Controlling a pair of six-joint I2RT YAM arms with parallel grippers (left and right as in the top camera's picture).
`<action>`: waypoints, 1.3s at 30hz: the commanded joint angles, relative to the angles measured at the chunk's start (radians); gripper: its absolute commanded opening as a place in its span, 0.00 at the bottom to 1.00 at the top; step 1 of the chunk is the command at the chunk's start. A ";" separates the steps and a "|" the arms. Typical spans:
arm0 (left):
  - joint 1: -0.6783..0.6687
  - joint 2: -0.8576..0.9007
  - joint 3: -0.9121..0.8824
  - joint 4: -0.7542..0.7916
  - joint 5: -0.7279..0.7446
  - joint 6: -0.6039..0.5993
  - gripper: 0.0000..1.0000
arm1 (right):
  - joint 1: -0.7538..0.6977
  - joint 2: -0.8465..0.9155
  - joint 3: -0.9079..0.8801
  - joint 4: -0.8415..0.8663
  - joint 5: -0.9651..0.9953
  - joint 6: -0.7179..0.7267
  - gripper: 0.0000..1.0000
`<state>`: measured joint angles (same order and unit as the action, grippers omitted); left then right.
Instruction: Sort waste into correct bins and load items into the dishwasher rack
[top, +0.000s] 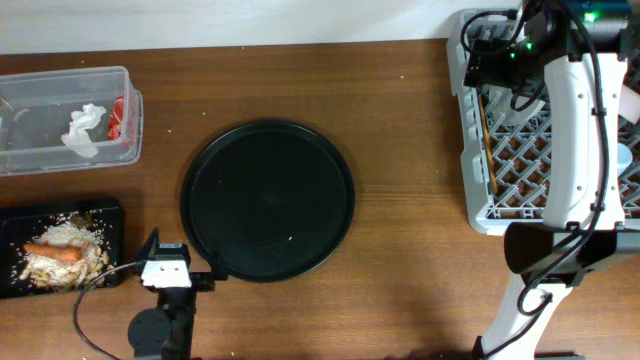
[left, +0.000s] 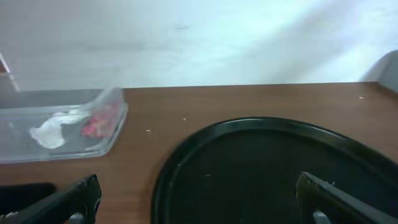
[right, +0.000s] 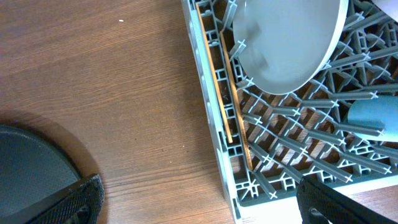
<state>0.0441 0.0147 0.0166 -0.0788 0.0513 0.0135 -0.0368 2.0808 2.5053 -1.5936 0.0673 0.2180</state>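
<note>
Wooden table (top: 400, 100) looks done: tissue (top: 85, 128), wrapper (top: 119, 117) in tub (top: 30, 145) at ten o'clock, scraps (top: 65, 233) in black bin (top: 114, 222), plate (right: 286, 43), cup (right: 373, 115), chopsticks (right: 234, 99) in rack (top: 476, 205) at three; left gripper (left: 199, 202), right gripper (right: 202, 202) spread, empty.

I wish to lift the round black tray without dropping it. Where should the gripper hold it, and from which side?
Pinch the tray by its raised rim at the near-left edge, coming down from above, one finger inside and one outside. It lies flat on the table and looks too wide to span, so only the rim fits. The open left gripper is closest.
</note>
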 joint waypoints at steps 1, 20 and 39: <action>-0.002 -0.010 -0.008 -0.004 -0.048 0.029 0.99 | -0.003 0.005 0.000 0.001 0.012 0.008 0.98; -0.002 -0.010 -0.008 -0.004 -0.048 0.029 0.99 | -0.002 0.044 0.000 0.001 0.012 0.008 0.98; -0.002 -0.010 -0.008 -0.004 -0.048 0.029 0.99 | 0.025 -0.251 -0.001 0.058 0.034 -0.003 0.98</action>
<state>0.0441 0.0147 0.0166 -0.0814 0.0174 0.0261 -0.0254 1.8404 2.5000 -1.5402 0.0937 0.2131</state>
